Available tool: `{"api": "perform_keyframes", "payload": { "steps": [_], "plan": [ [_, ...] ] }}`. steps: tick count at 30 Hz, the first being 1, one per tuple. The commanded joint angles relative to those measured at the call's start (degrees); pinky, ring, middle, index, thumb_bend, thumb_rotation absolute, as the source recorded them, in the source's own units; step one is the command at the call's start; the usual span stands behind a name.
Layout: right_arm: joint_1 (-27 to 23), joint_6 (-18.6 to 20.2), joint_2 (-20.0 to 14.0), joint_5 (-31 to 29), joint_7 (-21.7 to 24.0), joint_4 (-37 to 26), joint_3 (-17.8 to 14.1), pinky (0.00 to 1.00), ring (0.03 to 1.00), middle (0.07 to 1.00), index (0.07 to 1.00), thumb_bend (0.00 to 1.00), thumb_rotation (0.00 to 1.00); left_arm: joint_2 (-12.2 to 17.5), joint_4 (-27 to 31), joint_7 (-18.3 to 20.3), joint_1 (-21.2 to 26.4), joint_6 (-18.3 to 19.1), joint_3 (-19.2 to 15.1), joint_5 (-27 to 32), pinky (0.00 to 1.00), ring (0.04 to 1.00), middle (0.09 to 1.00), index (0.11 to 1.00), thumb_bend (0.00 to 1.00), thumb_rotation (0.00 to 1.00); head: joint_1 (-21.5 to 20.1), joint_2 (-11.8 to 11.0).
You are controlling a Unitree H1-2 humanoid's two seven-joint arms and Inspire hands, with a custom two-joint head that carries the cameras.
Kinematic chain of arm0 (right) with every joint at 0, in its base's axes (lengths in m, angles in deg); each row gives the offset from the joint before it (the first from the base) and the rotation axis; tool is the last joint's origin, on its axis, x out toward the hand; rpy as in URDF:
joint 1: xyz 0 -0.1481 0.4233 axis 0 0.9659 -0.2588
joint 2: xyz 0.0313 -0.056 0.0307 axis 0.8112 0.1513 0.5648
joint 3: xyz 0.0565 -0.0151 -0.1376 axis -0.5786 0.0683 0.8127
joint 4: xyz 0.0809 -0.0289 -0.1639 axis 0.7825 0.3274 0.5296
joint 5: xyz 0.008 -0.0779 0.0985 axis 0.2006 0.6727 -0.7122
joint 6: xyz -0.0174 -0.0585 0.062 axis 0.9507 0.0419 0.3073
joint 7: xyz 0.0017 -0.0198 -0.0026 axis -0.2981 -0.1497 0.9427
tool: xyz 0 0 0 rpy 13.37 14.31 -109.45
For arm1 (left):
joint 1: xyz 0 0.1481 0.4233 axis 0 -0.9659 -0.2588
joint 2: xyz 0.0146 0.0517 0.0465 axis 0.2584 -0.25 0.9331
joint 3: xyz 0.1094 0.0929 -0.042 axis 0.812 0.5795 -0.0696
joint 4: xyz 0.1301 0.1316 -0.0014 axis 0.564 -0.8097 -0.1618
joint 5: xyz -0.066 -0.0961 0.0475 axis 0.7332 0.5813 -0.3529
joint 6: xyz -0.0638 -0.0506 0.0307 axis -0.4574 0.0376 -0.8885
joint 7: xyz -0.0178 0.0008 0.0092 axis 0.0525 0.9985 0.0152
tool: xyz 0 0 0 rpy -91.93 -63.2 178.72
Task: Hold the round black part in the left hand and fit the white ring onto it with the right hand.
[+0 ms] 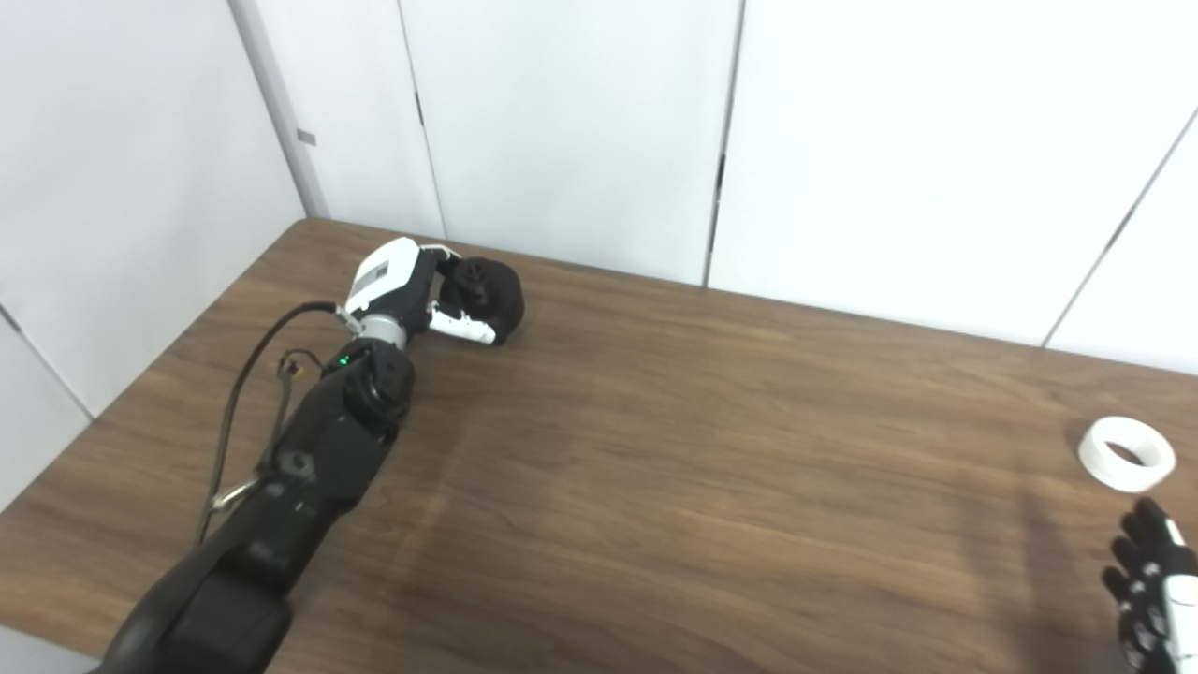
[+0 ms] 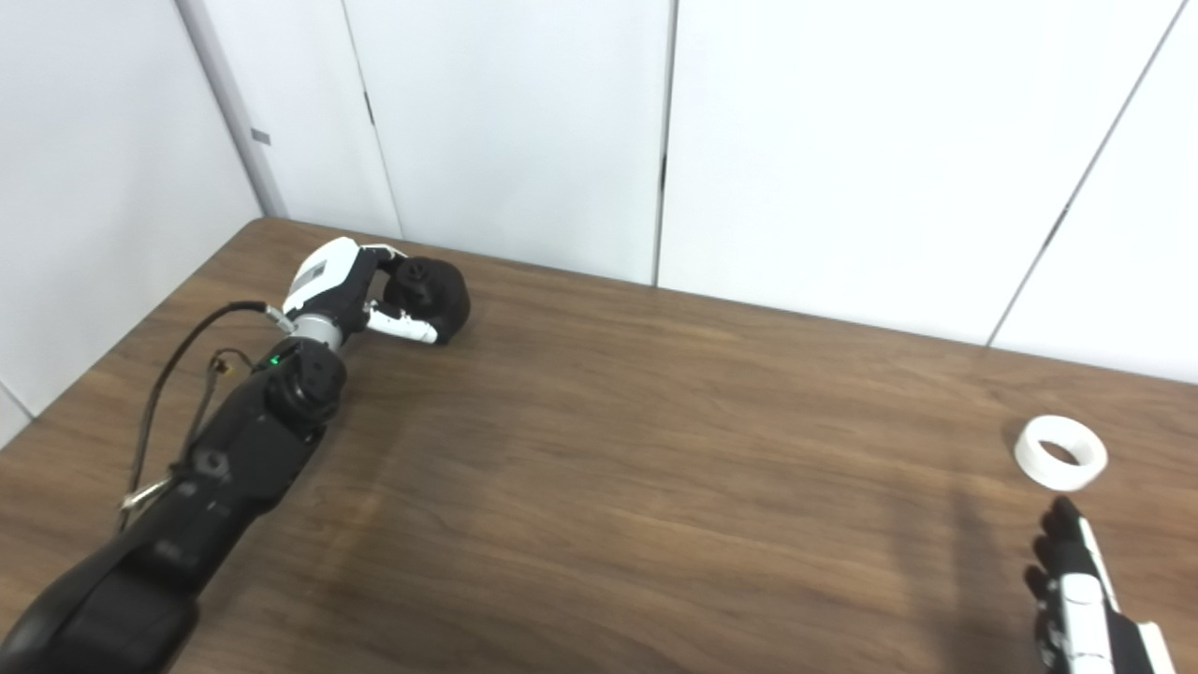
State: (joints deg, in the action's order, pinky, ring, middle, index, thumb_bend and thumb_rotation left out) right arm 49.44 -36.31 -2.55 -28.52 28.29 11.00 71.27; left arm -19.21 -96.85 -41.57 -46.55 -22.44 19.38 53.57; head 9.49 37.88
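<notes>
The round black part (image 1: 487, 290) sits at the far left of the wooden table (image 1: 711, 468), close to the back edge. My left hand (image 1: 416, 290) is wrapped around it, thumb across its front and fingers over its far side. The white ring (image 1: 1126, 453) lies flat on the table at the far right. My right hand (image 2: 1076, 590) is just in front of the ring, a short gap away, fingers straight and apart with nothing in them. Only its fingers and part of the palm show at the picture's corner.
White wall panels (image 1: 580, 131) stand right behind the table's back edge. A loose black cable (image 1: 248, 374) runs along my left forearm. The table's left edge runs diagonally near my left arm.
</notes>
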Motion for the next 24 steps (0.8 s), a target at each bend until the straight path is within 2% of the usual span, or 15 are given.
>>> {"api": "perform_keyframes", "payload": {
  "steps": [1,9,14,19,21,24],
  "plan": [
    [-1.2,-2.4,0.0,0.3,-0.3,-1.1,0.0,1.0,1.0,1.0,1.0,0.37,1.0,1.8,5.3,1.1,1.0,1.1,-0.6,-0.9,1.0,0.924,0.777,0.48,0.52,0.06,-0.7,0.3],
    [-1.3,-5.2,-0.3,2.3,-0.2,2.2,0.5,1.0,1.0,0.991,0.973,0.43,1.0,0.9,25.4,9.4,-5.2,4.4,0.7,-2.0,1.0,0.958,0.796,0.48,0.52,0.05,-5.6,1.9],
    [-1.2,-6.8,-0.1,3.6,-0.5,4.2,1.2,1.0,1.0,0.982,0.954,0.49,1.0,-0.6,38.8,16.5,-9.0,8.3,4.4,-4.4,1.0,0.943,0.808,0.482,0.52,0.06,-8.5,3.0],
    [-1.3,-6.8,0.7,5.3,-1.2,4.1,2.1,1.0,1.0,0.969,0.935,0.51,1.0,-2.1,46.4,22.7,-11.6,10.2,6.6,-4.2,1.0,0.959,0.822,0.482,0.52,0.05,-10.8,4.1],
    [-1.4,-6.7,1.0,6.1,-1.5,4.0,2.5,1.0,1.0,0.962,0.928,0.52,1.0,-2.8,48.5,24.6,-12.6,9.6,6.9,-2.9,1.0,0.967,0.825,0.482,0.52,0.05,-11.4,4.4],
    [-1.6,-6.2,1.0,7.0,-1.6,3.9,3.2,1.0,1.0,0.961,0.924,0.54,1.0,-3.0,51.6,27.7,-14.0,8.2,9.0,-3.4,1.0,0.953,0.822,0.481,0.52,0.06,-12.7,5.3]
  ]
}}
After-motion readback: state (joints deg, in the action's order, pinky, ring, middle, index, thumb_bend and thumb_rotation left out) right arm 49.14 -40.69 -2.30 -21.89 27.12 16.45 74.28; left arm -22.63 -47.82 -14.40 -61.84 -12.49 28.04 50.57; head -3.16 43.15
